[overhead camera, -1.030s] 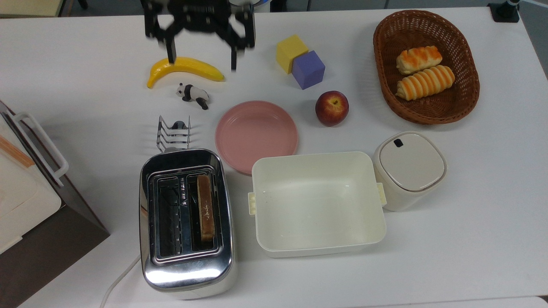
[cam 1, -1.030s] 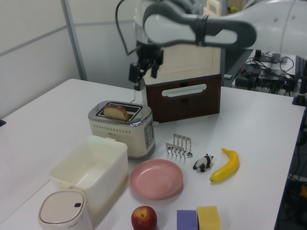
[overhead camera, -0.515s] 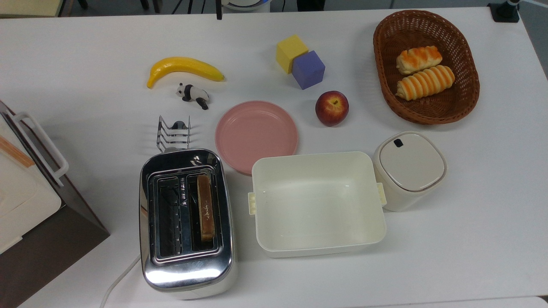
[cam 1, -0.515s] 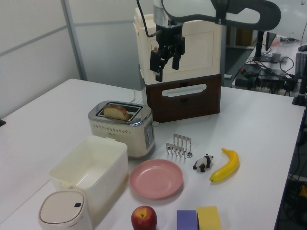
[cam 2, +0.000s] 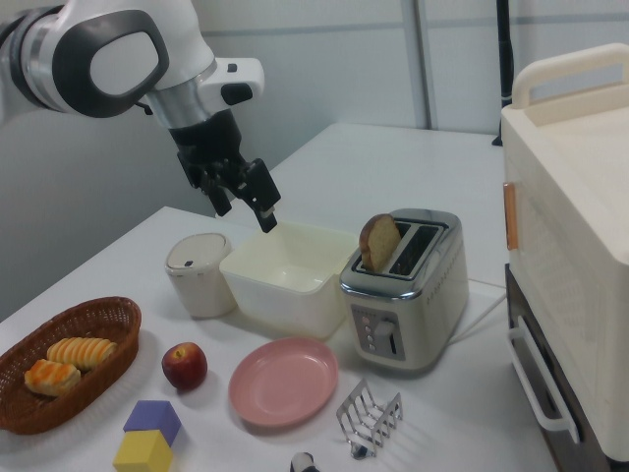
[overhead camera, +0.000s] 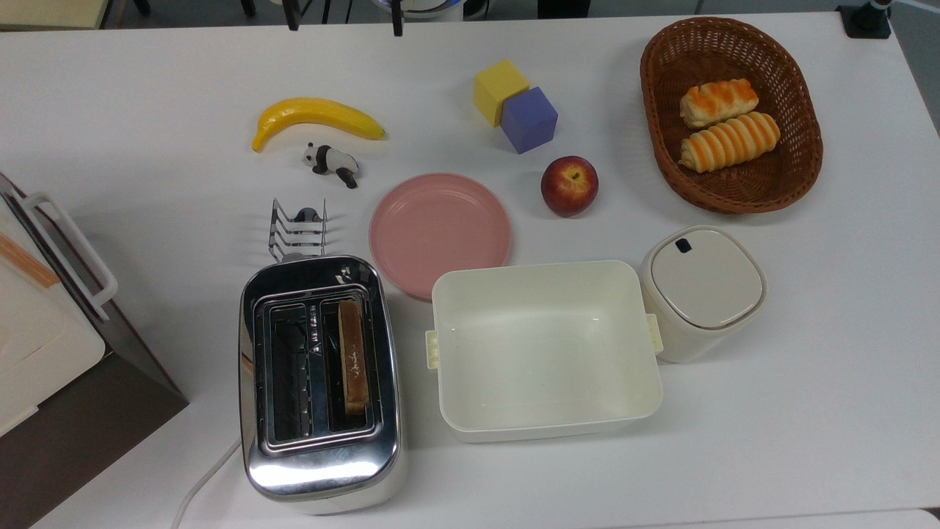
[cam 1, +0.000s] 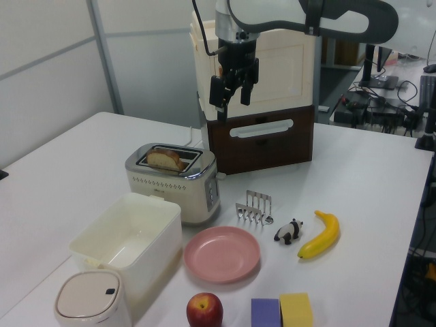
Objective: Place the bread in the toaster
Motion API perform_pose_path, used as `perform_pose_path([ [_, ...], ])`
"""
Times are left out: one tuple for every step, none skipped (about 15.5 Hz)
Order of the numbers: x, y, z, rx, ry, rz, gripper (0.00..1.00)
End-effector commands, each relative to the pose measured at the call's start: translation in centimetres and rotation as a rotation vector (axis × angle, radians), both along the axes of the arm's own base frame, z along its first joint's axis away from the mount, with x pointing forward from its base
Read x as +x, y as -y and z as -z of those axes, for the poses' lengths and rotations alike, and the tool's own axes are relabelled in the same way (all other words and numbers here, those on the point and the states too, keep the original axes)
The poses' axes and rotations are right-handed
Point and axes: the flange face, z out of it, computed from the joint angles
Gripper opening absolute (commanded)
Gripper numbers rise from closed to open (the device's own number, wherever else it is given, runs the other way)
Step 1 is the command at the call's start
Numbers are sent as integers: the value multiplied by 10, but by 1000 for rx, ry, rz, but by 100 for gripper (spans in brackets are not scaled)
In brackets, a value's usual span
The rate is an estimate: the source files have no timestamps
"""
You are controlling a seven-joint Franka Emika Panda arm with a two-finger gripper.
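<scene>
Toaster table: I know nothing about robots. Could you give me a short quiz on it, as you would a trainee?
1. True or false: the bread stands in a slot of the toaster.
2. What does the tool hold? A the bread, B a banana, C nothing.
3. How many rolls lie in the basket?

Key: 1 true; 2 C; 3 two.

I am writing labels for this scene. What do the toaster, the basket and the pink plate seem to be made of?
Toaster: polished metal, probably chrome, since it mirrors its surroundings. Basket: brown woven wicker; the weave shows. Pink plate: smooth and matte, probably plastic, perhaps ceramic.
</scene>
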Motion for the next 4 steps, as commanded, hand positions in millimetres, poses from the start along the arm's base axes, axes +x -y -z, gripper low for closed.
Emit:
perform_pose_path([
  [-6, -5, 2, 41, -8, -24, 100],
  [-6, -7, 3, 41, -9, -29, 100],
  [-6, -7, 3, 41, -9, -29, 100],
  [-5, -8, 3, 42, -8, -32, 100],
])
